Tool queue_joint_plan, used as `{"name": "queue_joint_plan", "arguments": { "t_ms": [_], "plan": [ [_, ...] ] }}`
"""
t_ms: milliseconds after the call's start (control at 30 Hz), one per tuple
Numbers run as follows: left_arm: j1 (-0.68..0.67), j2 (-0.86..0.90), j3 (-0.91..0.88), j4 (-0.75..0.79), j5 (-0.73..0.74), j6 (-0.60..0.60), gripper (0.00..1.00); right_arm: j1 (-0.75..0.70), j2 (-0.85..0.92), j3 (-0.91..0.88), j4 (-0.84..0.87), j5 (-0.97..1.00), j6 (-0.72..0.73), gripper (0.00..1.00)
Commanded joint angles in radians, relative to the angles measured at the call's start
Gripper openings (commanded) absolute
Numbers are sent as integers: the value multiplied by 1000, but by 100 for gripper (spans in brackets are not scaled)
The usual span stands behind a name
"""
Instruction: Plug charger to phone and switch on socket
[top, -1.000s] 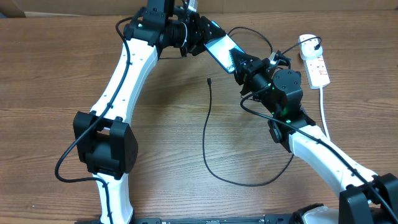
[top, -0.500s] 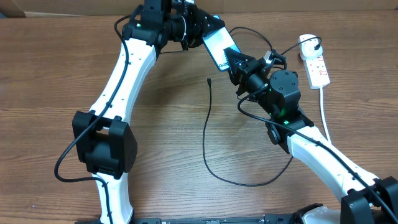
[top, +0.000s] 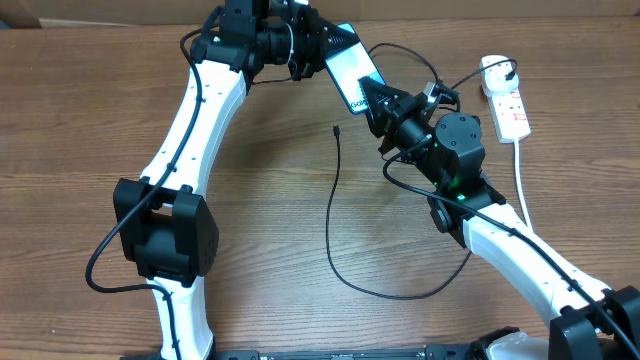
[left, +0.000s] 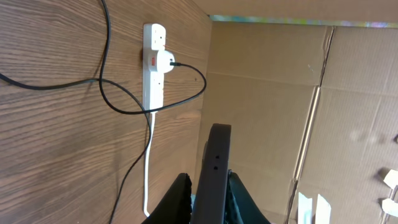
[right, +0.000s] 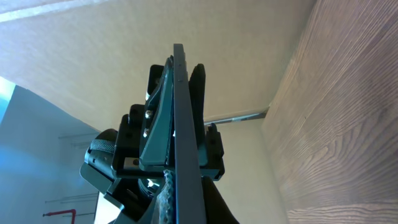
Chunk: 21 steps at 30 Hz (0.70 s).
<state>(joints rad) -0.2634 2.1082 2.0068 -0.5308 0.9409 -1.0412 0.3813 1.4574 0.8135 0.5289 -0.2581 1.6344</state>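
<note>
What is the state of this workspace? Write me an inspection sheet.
Surface: wooden table.
Job's things: phone held between both arms; charger lying loose on the wood, its connector tip not in the phone; socket at the far right.
Clutter: nothing seen.
End effectors: left end effector shut on the phone; right end effector shut on the phone's other end.
Cables: charger runs to an adapter in the socket; thick white cord trails from the socket.
Surroundings: cardboard wall behind the table.
</note>
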Motion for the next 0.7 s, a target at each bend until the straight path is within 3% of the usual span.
{"name": "queue_joint_plan", "arguments": {
  "t_ms": [0,300,567,667],
  "plan": [
    [-58,-21,25,7,108,15,4,68,24,0,-37,-138,-98,7],
    [-45,-21,25,-16,61,16,4,68,24,0,-38,-131,-151,31],
    [-21,-21,25,-102,24,51,4,68,24,0,-40,-124,-179,36],
    [-13,-21,25,-101,20,58,4,66,24,0,-41,-121,-205,46]
  ]
}}
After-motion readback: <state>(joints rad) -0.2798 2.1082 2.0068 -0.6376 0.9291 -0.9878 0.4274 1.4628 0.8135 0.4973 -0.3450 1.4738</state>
